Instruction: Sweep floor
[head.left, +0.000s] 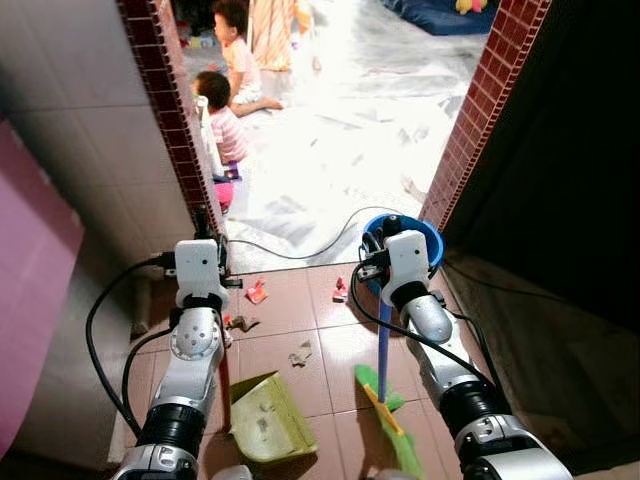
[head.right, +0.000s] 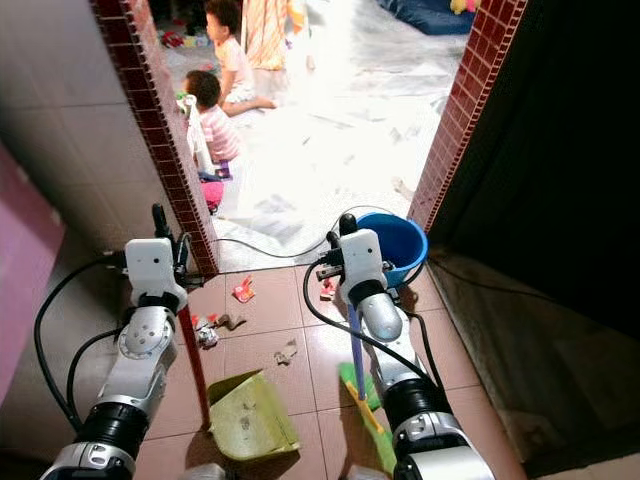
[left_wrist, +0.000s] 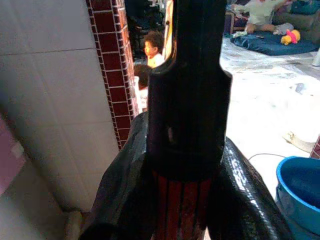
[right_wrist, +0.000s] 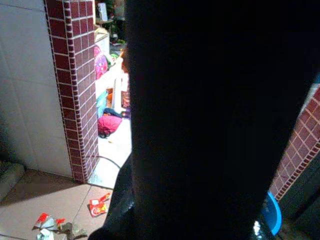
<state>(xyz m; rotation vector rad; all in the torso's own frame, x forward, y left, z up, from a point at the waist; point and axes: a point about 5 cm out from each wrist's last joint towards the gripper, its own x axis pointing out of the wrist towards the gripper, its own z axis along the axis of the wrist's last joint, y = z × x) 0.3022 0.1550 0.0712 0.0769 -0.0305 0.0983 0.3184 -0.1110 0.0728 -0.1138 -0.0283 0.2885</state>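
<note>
The left hand (left_wrist: 187, 125) grips the dustpan (head.left: 265, 418) handle; the right hand (head.left: 378, 262) grips the broom (head.left: 385, 405). Scraps (head.left: 257, 292) lie beyond the dustpan, so short strokes should pull them toward its mouth.

From the head we look forward and down over both arms at the tiled floor (head.left: 300, 320) and the doorway; our two eye views share this scene, slightly offset. Each wrist camera looks along a close dark shaft toward the brick pillar (left_wrist: 117, 75), perhaps sharing the blue bucket (left_wrist: 302, 192).
</note>
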